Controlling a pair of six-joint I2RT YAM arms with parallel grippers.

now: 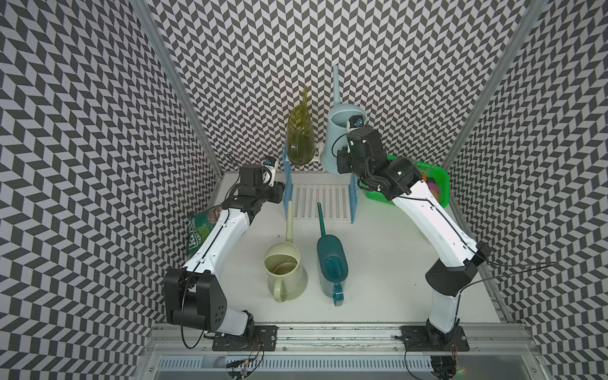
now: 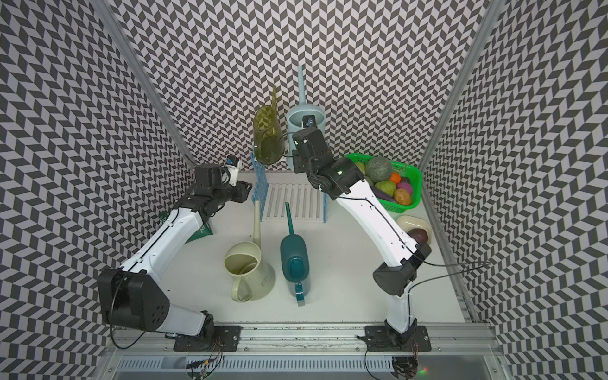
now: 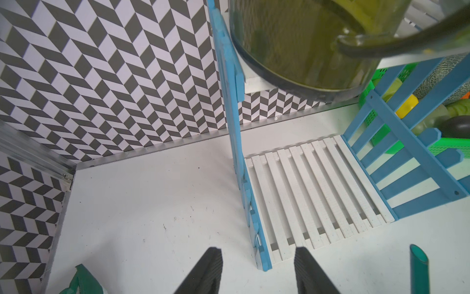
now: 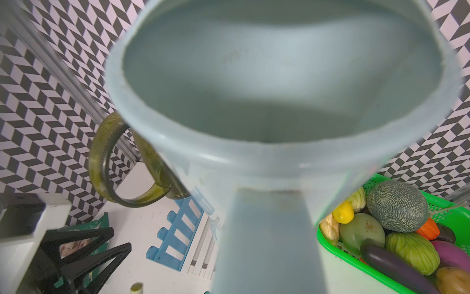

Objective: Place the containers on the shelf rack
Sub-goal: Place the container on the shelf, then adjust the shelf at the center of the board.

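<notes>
Four watering cans [image 1: 301,141] [image 1: 335,138] [image 1: 284,266] [image 1: 332,260]; one rack [image 1: 317,200]

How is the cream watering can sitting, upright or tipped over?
Upright. In both top views the cream watering can stands on its base, mouth facing up.

White table [image 1: 378,263] carries rack [image 1: 320,204], cream can [image 1: 286,266], teal can [image 1: 332,260], green basket [image 2: 394,208], chip bag [image 1: 197,240].

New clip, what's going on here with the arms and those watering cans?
The right gripper is shut on the handle of the pale blue can, holding it at the top of the shelf rack, beside the olive-green can already standing there. Whether the blue one rests on the shelf yet is unclear. The left gripper is open and empty, near the rack's left panel. The cream can and the dark teal can stand on the table in front of the rack.
</notes>
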